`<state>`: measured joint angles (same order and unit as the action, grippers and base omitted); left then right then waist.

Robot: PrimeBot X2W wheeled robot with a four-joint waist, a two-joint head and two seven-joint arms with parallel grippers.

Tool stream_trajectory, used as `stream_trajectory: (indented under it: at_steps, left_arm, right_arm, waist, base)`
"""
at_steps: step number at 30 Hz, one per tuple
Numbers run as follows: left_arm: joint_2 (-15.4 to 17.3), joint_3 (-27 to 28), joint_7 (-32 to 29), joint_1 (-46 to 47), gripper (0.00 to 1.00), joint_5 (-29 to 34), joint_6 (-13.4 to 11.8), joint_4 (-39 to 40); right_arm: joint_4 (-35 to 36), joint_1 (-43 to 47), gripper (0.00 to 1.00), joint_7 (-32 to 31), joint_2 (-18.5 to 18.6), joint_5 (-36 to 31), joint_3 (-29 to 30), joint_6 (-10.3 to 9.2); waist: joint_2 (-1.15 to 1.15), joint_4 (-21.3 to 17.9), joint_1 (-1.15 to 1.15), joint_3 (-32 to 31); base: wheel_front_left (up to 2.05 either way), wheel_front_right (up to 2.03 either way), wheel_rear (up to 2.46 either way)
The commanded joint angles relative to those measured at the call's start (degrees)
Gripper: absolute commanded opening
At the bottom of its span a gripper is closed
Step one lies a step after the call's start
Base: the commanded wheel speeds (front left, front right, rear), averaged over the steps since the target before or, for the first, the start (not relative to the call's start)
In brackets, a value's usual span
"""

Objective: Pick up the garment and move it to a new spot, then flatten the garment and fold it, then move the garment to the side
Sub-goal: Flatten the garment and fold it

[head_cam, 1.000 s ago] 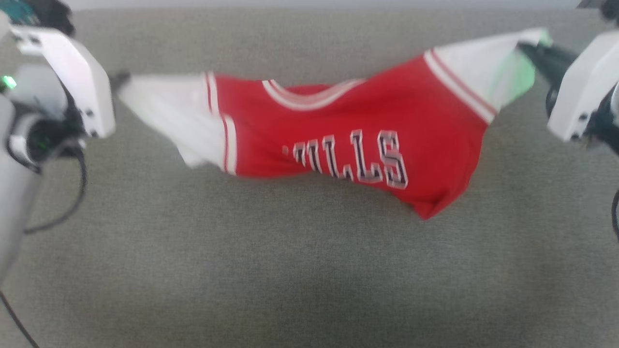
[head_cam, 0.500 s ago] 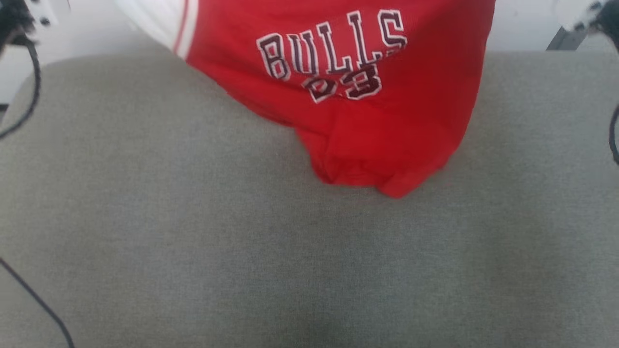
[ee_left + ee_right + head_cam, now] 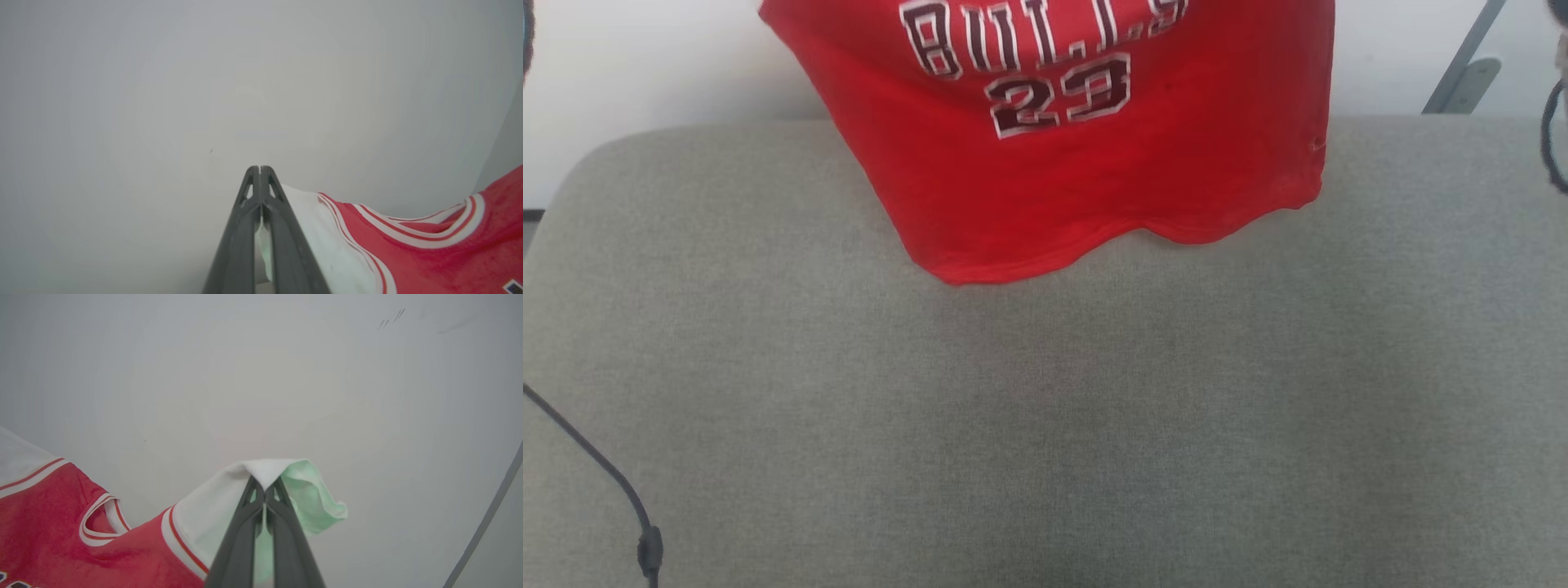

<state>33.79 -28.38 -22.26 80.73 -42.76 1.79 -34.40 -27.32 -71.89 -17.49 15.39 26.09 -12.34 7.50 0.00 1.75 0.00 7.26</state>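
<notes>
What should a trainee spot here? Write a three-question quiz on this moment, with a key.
1. True or false: the garment lies spread flat on the grey padded surface.
2. Which part of the garment is the right gripper shut on?
3. Which number is under the block letters? A 32, B 23, C 28.

Key: 1 false, it hangs from above. 2 a white sleeve. 3 B.
</notes>
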Motion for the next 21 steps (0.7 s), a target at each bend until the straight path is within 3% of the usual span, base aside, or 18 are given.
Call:
stream_trajectory:
  at_steps: [1,7,13,21]
  left_arm:
    - [-0.26,-0.04,0.80,1.00,0.00,0.36,0.03,-0.54]
    - [-1.51,-0.37,4.73,3.82,0.00,2.11,-0.24,-2.33]
    - [-3.47,-0.32,12.42,9.63,0.00,5.29,-1.48,-4.19]
    - [-5.97,0.47,25.96,18.62,0.00,9.44,-3.15,-7.53]
  right_arm:
    - [-1.17,-1.17,0.00,1.07,0.36,0.13,-0.33,-0.02]
    - [-5.73,-5.46,0.00,6.24,1.90,-1.25,-2.50,-0.03]
    - [-10.53,-11.63,0.00,13.76,3.43,-6.55,-5.62,-0.03]
    - [-18.13,-20.90,0.00,29.40,3.71,-17.01,-5.26,-0.05]
  waist:
    - [0.00,0.09,0.00,0.78]
    - [0.00,0.64,0.00,5.92]
    - [0.00,1.36,0.00,13.70]
    - [0.00,2.76,0.00,21.92]
  base:
    - [0.00,0.00,0.00]
    - [0.00,0.00,0.00]
    - [0.00,0.00,0.00]
    - [0.00,0.00,0.00]
